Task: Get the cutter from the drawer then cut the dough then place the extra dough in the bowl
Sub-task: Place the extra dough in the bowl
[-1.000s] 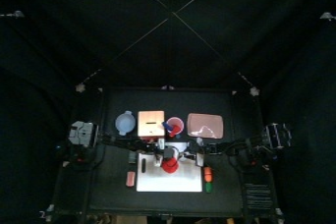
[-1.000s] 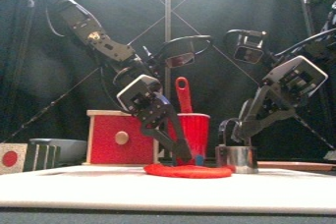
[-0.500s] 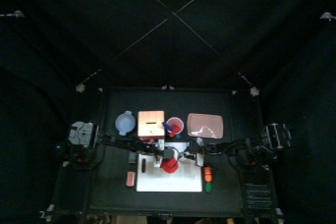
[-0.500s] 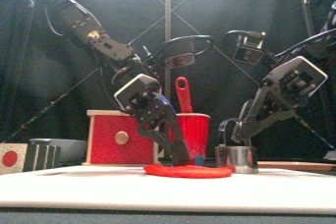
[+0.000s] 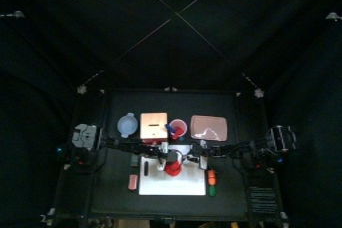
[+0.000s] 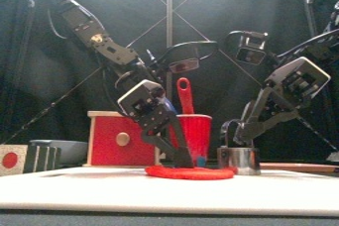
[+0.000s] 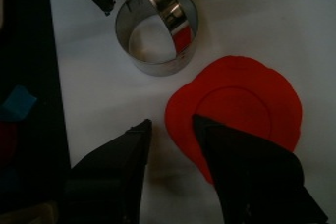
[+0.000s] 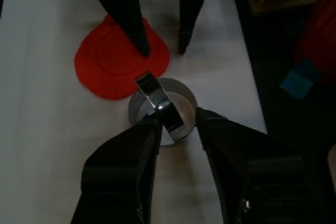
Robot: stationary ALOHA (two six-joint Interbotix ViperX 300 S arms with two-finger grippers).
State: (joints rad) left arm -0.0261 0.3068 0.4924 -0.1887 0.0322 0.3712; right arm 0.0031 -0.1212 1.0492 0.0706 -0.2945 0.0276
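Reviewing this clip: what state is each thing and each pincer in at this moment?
red dough: flat on the white cutting board, circle cut into it, outer ring in place.
metal cutter: upright on the board beside the dough.
left pincer: open, straddling the dough's edge.
right pincer: at the cutter's handle, grip unclear.
red drawer: looks shut.
blue-grey bowl: no dough seen inside.

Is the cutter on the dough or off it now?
Off it: the cutter stands upright on the white board, beside the dough, not over it.

One dough (image 6: 189, 172), one cutter (image 6: 240, 160), one bowl (image 5: 127, 125)
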